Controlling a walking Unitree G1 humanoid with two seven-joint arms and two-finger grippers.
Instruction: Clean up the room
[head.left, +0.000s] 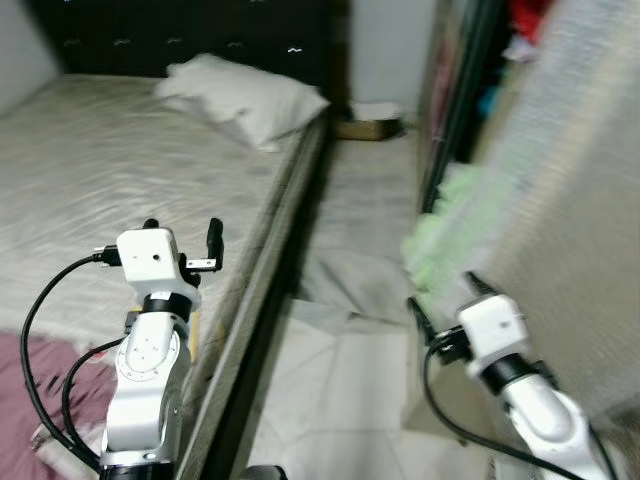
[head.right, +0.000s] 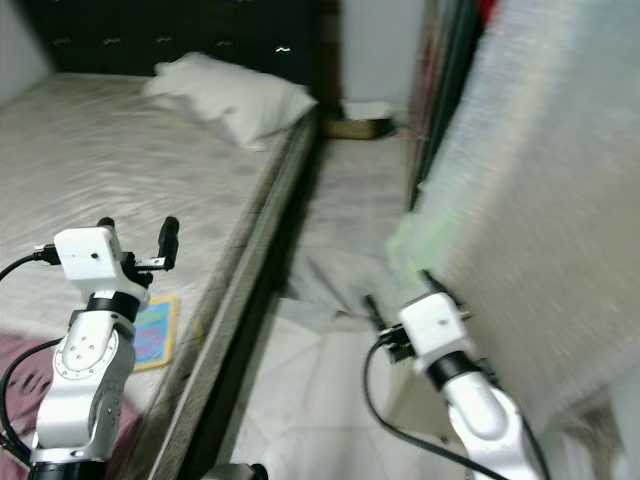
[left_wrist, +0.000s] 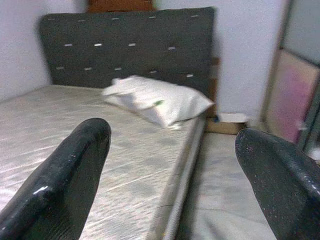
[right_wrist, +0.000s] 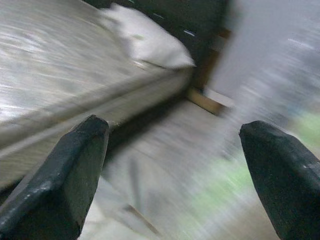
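Observation:
My left gripper (head.left: 182, 228) is raised over the near edge of the bed (head.left: 100, 170), open, with nothing between its fingers. It faces the white pillow (left_wrist: 155, 97) lying by the dark headboard (left_wrist: 125, 45). My right gripper (head.left: 442, 295) is held high over the floor aisle, also open with nothing held. Just ahead of it a crumpled grey cloth (head.left: 350, 285) lies on the floor, and a blurred light-green cloth (head.left: 440, 235) sits by the wardrobe. A maroon cloth (head.left: 40, 380) and a colourful flat book (head.right: 152, 332) rest on the bed near my left arm.
A narrow aisle of pale floor (head.left: 340, 390) runs between the bed frame and the wardrobe (head.left: 455, 90) on the right. A large pale panel (head.left: 570, 200), blurred, stands close on the right. A cardboard box (head.left: 365, 128) sits at the aisle's far end.

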